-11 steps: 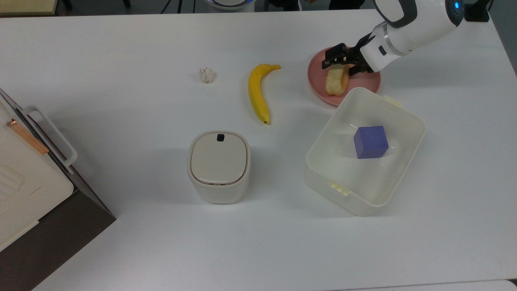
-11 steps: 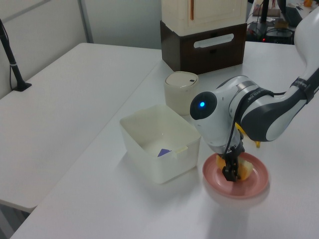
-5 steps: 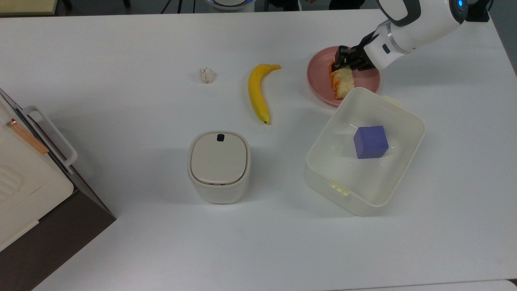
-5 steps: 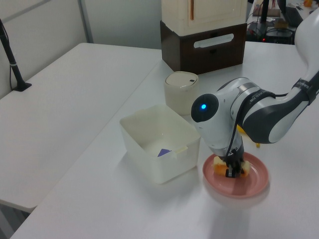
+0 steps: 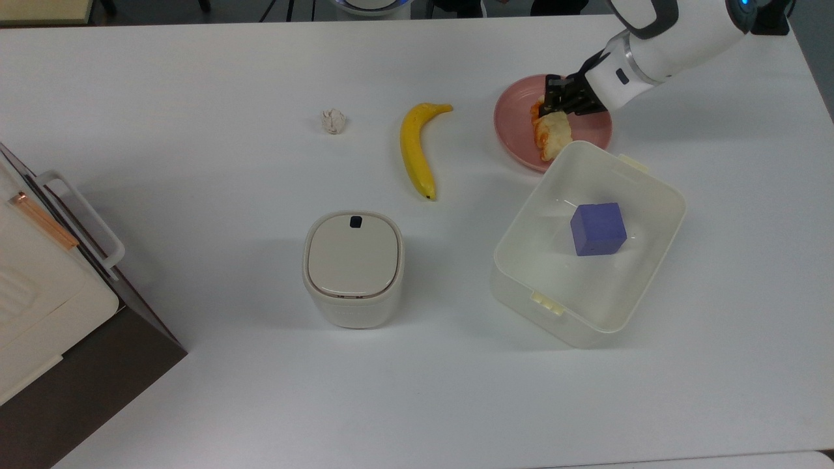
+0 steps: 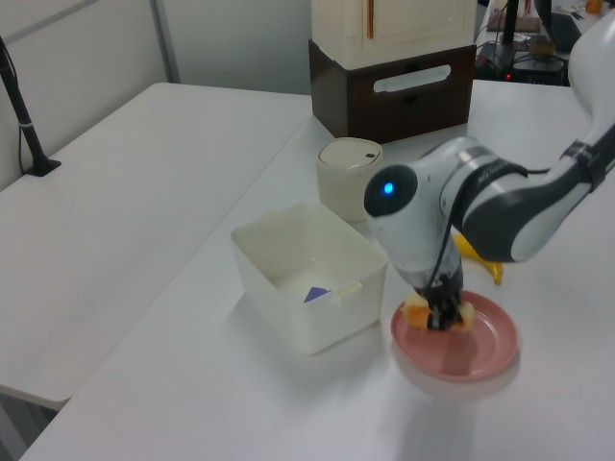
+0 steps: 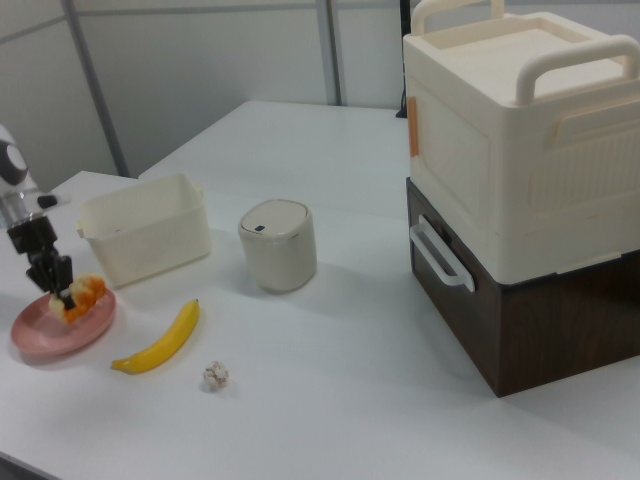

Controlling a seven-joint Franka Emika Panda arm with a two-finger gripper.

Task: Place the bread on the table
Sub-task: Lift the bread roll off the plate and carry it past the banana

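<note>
My black claw is hiding the middle of the bread (image 5: 548,132) in the left view; my black claw (image 5: 554,103) is pinching that small oblong roll, its toasted orange top tilting sideways; the roll is sitting over the round pink plate (image 5: 515,133), whether touching it I cannot tell; the plate is resting on the smooth white desk (image 5: 195,195); my arm is reaching in from the top view's upper right, wrist angling downward.
</note>
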